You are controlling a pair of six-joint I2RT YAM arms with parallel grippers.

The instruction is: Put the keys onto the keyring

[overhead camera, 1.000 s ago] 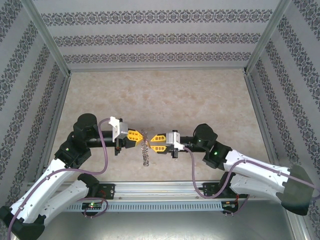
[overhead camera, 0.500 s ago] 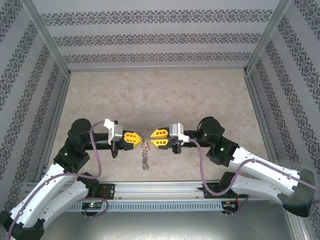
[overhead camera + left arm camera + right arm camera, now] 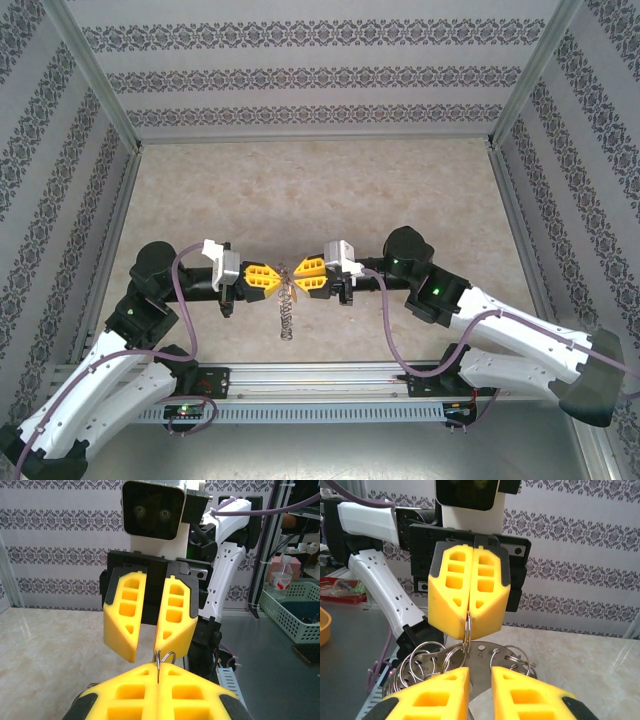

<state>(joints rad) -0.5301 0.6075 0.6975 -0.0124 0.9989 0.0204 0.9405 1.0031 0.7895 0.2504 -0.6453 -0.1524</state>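
The keyring (image 3: 468, 629) is a thin silvery ring, pinched upright in my left gripper (image 3: 159, 666), which is shut on it. Below it hangs a cluster of more rings on a round holed metal plate (image 3: 485, 656), dangling between the arms as a ring cluster (image 3: 287, 305). My right gripper (image 3: 480, 674) faces the left gripper (image 3: 469, 618) tip to tip, just short of the ring. Its jaws stand a little apart with nothing between them. In the top view the left gripper (image 3: 276, 277) and right gripper (image 3: 298, 274) nearly touch. The keys are out of view.
A beige tabletop (image 3: 320, 190) stretches behind the arms, walled by patterned panels. A metal rail (image 3: 320, 378) runs along the near edge. Off the table are a green basket (image 3: 295, 612) and purple cables (image 3: 190, 320).
My right gripper has risen, still close to the left gripper and the ring, and its jaws have narrowed a little. The left gripper has stayed shut on the ring, shifting slightly left.
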